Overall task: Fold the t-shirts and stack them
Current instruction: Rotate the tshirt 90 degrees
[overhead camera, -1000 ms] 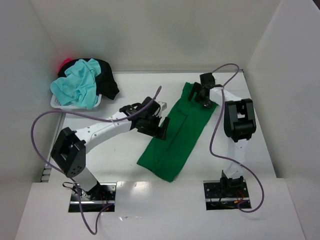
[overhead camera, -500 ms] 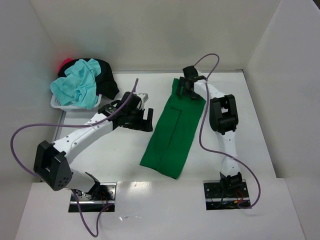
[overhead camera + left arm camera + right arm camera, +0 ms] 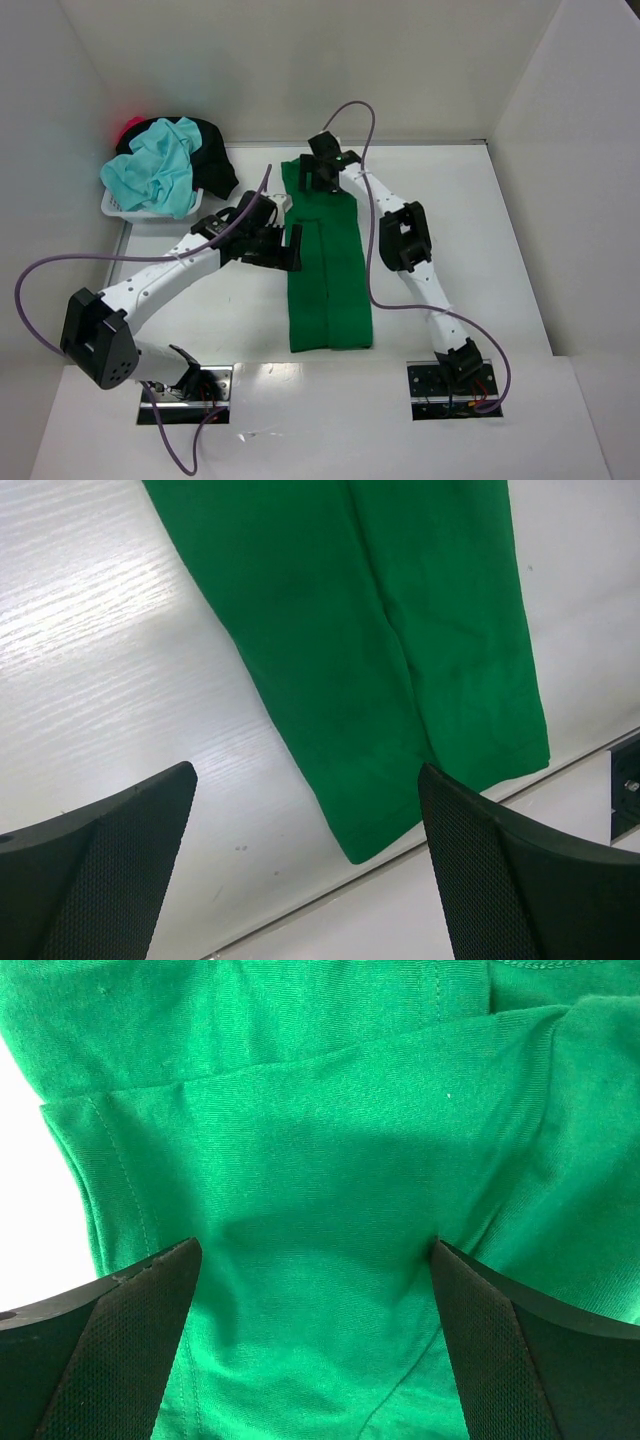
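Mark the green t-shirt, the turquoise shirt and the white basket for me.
green t-shirt (image 3: 328, 270), top external view, middle of the folded strip.
turquoise shirt (image 3: 155, 175), top external view, centre of the crumpled cloth.
white basket (image 3: 115, 207), top external view, near-left rim.

Since a second ago: green shirt (image 3: 328, 280) swung from diagonal to straight on table (image 3: 480, 230), far end dragged left. Right claw (image 3: 322, 172) moved left with that end. Left claw (image 3: 289, 250) drew back left, now at shirt's left edge; left elbow dropped toward base.
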You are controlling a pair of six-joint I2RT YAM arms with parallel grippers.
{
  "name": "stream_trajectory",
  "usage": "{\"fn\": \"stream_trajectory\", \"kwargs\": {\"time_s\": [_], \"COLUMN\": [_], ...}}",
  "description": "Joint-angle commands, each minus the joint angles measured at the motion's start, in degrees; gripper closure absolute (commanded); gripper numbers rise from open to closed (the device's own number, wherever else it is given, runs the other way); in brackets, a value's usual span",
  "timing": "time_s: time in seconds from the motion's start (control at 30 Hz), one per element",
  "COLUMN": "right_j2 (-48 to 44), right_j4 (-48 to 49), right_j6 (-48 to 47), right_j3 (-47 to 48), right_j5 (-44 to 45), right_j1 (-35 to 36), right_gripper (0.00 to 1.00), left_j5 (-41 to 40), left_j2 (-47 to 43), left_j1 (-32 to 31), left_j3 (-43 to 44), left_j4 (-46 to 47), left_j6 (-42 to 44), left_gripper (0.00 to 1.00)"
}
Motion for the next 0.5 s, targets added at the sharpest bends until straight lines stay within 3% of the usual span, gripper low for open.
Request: {"fn": "stream_trajectory", "kwargs": {"time_s": [0.0,0.2,0.47], "right_j2": [2.2,-0.3,-0.3], "right_j4": [-5.9,-6.5,-6.4], "right_j6": [0.0,-1.2,-3.2], "right_j3": [4.0,4.6,4.6], "right_j5": [0.3,5.6,4.3], "right_j1": [0.4,0.4,-4.0], "right_gripper": [0.0,0.0,0.0], "left_j5": [0.9,0.9,0.9], "left_j2": [-2.8,-2.8,-3.3], "left_j1": [0.3,0.3,0.3], "left_j3": [-1.3,-2.3,-2.9], "left_j4": [0.5,1.0,1.0], "left_j6": [0.2,-0.4,-2.0], "left_gripper": [0.01,0.01,0.01]}}
